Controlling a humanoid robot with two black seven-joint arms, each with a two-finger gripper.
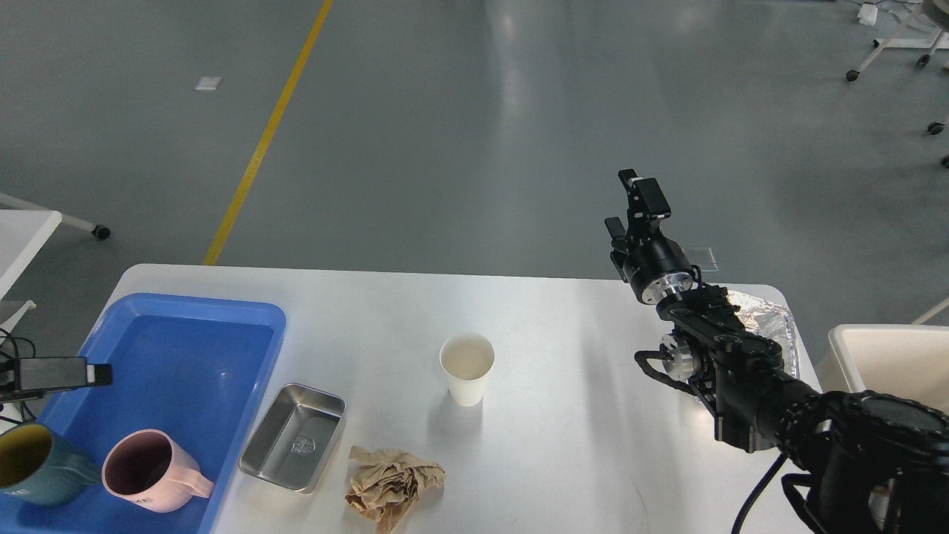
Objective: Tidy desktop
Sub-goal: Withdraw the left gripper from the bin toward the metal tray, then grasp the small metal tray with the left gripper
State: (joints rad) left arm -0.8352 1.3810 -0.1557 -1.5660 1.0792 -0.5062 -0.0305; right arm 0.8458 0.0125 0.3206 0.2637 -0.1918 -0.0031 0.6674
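Left pincer (89,373) mostly cut off at the left edge; only a dark bar with a pale tip visible, fingers not separable. Teal ceramic mug with yellow inside (33,467) clipped by the left edge. Blue plastic tray (185,348) cut by the bottom edge. Crinkled silver foil sheet (767,326) largely hidden behind the black right arm. Cream plastic bin (890,356) cut by the right edge. Large white worktop (563,415) cut off at the bottom. Small white table (22,237) clipped at left.
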